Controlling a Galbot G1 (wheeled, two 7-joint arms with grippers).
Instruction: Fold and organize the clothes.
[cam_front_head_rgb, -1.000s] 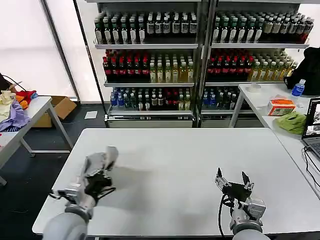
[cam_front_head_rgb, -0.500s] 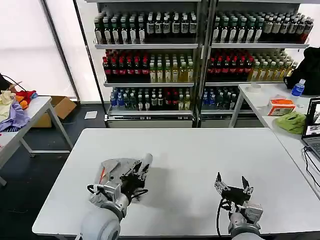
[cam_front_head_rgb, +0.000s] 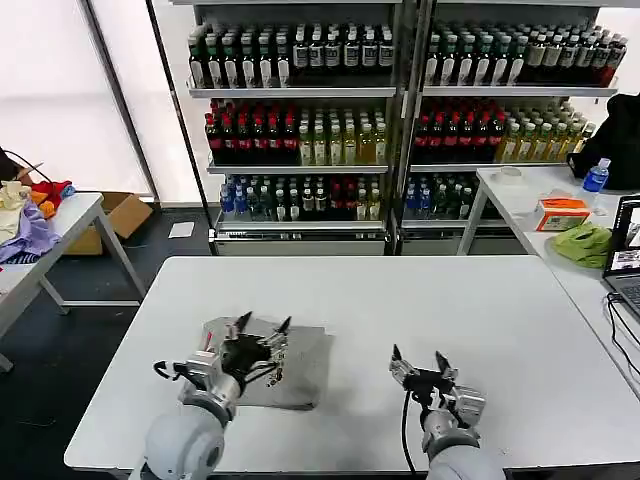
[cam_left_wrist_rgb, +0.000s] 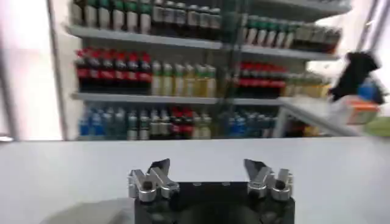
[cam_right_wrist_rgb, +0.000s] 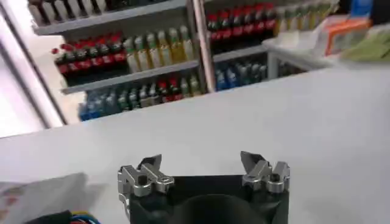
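A light grey shirt (cam_front_head_rgb: 295, 365) lies folded flat on the white table (cam_front_head_rgb: 450, 290), left of centre, with a bit of orange at its left edge. My left gripper (cam_front_head_rgb: 262, 323) stands open over the shirt's middle, holding nothing. In the left wrist view the left gripper (cam_left_wrist_rgb: 207, 165) has its fingers wide apart over bare table. My right gripper (cam_front_head_rgb: 418, 356) is open over the table to the right of the shirt, apart from it. In the right wrist view the right gripper (cam_right_wrist_rgb: 200, 160) is open, and the shirt (cam_right_wrist_rgb: 46, 192) lies off to one side.
Shelves of bottles (cam_front_head_rgb: 300, 130) stand behind the table. A side table on the right carries a lime-green cloth (cam_front_head_rgb: 585, 243), an orange box (cam_front_head_rgb: 562, 212) and a laptop (cam_front_head_rgb: 628, 250). Another table on the left holds a purple cloth (cam_front_head_rgb: 30, 235).
My left gripper brought the shirt from the table's left edge toward the middle, set it down flat and opened. My right gripper moved a little to the left.
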